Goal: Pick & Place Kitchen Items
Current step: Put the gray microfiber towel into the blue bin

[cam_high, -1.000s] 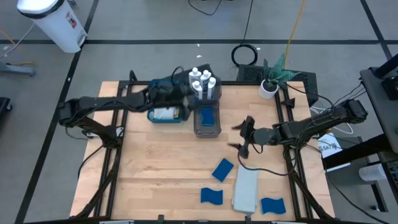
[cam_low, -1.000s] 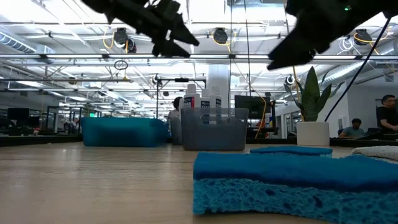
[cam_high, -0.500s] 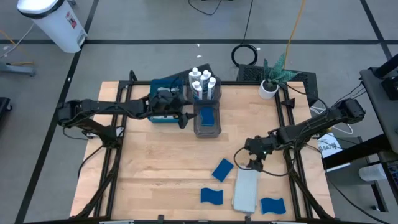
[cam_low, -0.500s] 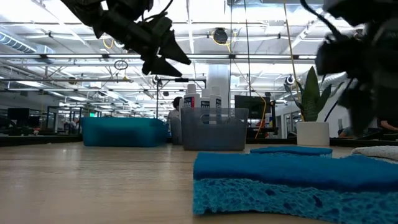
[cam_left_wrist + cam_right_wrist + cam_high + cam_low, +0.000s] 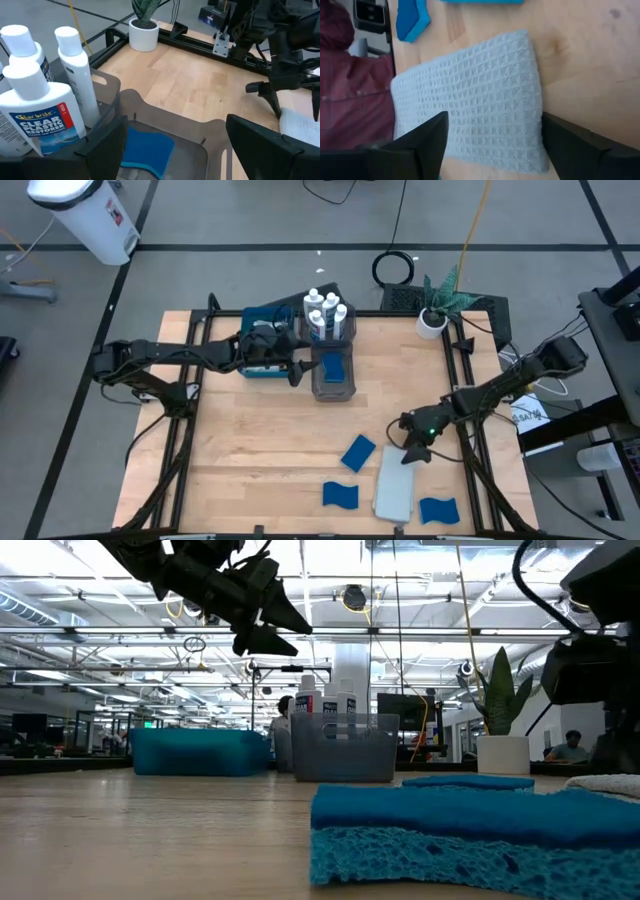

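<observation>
A light grey waffle cloth lies flat near the table's front right. Three blue sponges lie flat on the wood around it. My right gripper is open and slants down over the cloth's far end, with the cloth below its two fingers. At the back, white bottles stand in a grey bin whose nearer compartment holds a blue sponge. My left gripper hovers open well above the bin's left edge, by that compartment.
A blue tray sits left of the grey bin. A potted plant stands at the far right corner. Black frame rails run along the table's sides. A person in a dark red garment stands beyond the near edge.
My right gripper has come down and toward the table's near edge, from mid-air right of the bin to just over the grey cloth's far end, rolling its wrist as it went. My left gripper has sunk a little toward the grey bin.
</observation>
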### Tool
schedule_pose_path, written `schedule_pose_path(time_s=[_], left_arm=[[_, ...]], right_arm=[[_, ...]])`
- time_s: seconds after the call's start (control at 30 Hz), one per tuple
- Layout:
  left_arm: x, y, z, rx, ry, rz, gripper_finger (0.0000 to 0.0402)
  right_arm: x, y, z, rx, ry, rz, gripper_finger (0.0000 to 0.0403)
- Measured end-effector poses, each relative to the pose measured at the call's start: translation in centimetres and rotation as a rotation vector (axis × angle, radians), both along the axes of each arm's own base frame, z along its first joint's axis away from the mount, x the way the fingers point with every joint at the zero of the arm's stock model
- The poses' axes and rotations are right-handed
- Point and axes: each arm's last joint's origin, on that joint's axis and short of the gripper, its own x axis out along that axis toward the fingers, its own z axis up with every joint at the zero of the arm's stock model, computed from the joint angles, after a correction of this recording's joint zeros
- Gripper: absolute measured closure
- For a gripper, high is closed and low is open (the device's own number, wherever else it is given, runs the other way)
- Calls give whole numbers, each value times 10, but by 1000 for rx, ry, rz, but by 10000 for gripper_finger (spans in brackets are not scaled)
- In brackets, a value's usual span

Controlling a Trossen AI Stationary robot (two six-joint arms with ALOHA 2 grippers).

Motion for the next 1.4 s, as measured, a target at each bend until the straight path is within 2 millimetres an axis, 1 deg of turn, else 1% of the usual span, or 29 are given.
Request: schedule_pose_path(time_s=[0.2,0.3,0.4,0.53,0.8,0.83,0.93,1.0,1.07,1.17,1.27,1.4], left_arm=[[0,0,0,-2,-1,1,62],[0,0,0,-1,-1,2,62],[0,0,0,4,1,15,62],[0,1,0,11,2,34,62],[0,1,0,12,3,34,62],[0,1,0,10,2,35,62],[0,1,0,-25,-9,49,62],[0,1,1,-46,-20,58,62],[0,1,1,-54,-26,61,62],[0,1,1,-54,-25,61,62],[0,1,1,-60,-26,63,62],[0,1,1,-79,-31,70,62]], right_arm=[[-5,8,-2,-35,8,16,152],[-9,11,-4,-63,30,21,173],[-12,11,-6,-93,61,17,208],[-15,9,-9,-110,95,18,266],[-15,8,-9,-146,67,69,387],[-14,7,-9,-145,66,68,394],[-10,8,-4,-149,75,56,396],[-5,9,5,-196,85,61,400],[0,10,17,-275,111,71,401],[6,10,45,-426,177,71,402],[9,8,80,-580,227,40,402],[11,3,115,-751,220,10,402]])
